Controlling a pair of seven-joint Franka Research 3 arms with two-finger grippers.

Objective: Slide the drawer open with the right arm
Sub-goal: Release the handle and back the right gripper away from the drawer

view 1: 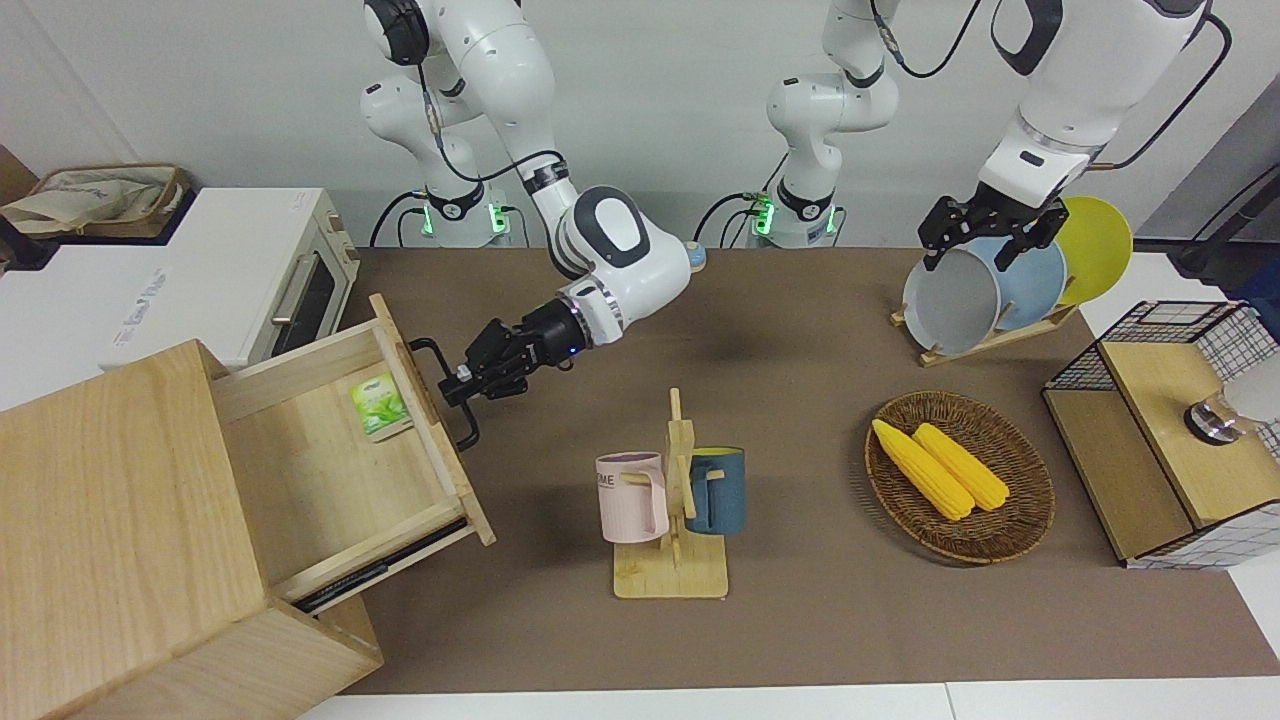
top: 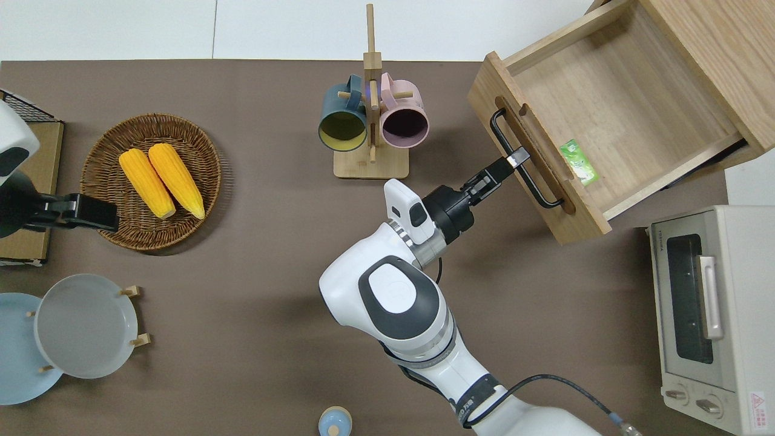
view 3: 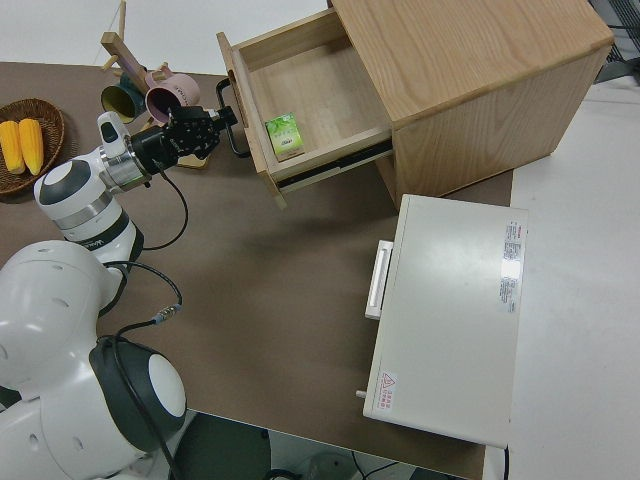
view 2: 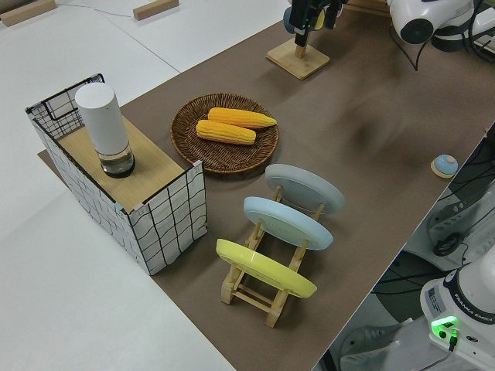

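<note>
The light-wood drawer stands pulled far out of the big wooden box. A small green packet lies inside, against the drawer front. My right gripper is shut on the black bar handle at about its middle. The left arm is parked, its gripper near the plate rack.
A wooden mug stand with a pink mug and a blue mug stands close to the drawer front. A white toaster oven sits nearer the robots than the box. A corn basket, plate rack and mesh cabinet stand toward the left arm's end.
</note>
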